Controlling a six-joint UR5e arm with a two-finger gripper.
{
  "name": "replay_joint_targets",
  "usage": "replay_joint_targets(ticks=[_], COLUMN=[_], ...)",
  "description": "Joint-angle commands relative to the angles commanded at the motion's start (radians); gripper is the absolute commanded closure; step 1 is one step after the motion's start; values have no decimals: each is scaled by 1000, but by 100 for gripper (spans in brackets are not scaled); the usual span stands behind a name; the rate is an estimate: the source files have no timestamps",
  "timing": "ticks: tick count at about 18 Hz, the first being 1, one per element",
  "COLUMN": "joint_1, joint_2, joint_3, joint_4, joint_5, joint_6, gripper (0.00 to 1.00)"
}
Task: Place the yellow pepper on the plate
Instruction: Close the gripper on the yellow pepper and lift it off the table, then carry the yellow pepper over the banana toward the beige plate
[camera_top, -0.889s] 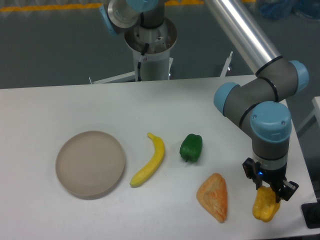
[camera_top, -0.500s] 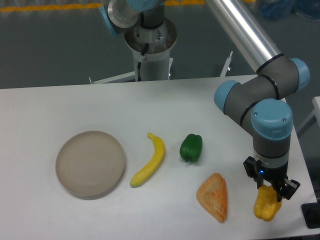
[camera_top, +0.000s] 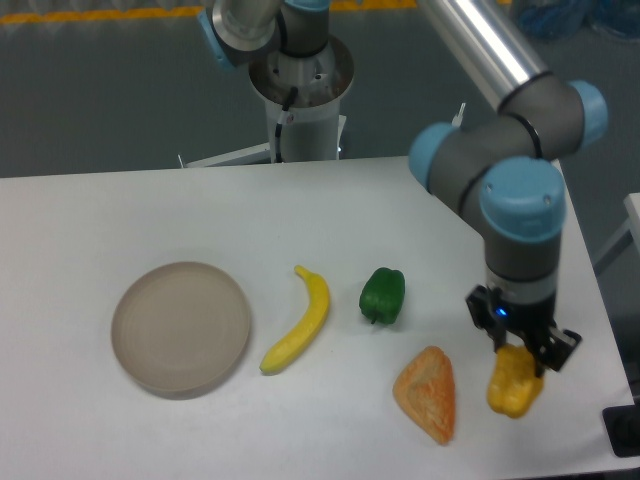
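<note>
On my feed the gripper (camera_top: 520, 352) hangs at the right side of the white tabletop (camera_top: 120, 220), its dark jaws pinching the top of the yellow pepper (camera_top: 512, 384). The pepper is a small, lumpy, yellow-orange block with a waxy sheen and ribbed sides; its long axis runs roughly up and down with a slight lean, the upper end between the jaws and the rounded lower end pointing at the tabletop. Its underside hangs well clear of the surface.

Just to its left lies a flat orange triangular piece (camera_top: 428, 393) with a mottled, rough-looking face, its narrow end toward the near edge. Farther left sits a glossy green pepper (camera_top: 383, 295), squat and blocky. Next comes a smooth banana (camera_top: 299, 319), long and curved, running from upper right to lower left.

The plate (camera_top: 128, 300) is well apart from the pepper, on the left side of the tabletop: a round, shallow, matte beige dish with a raised rim and nothing on it.

The arm above the gripper is grey tubing with pale blue joint caps.
</note>
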Motion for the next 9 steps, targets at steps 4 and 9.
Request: replay_joint_targets(ticks=[4, 9], joint_1=[-40, -202], joint_2=[80, 143], joint_3=[-38, -143], joint_4=[-89, -79], joint_5=[-75, -123], joint_6=[-144, -546], gripper=[59, 60])
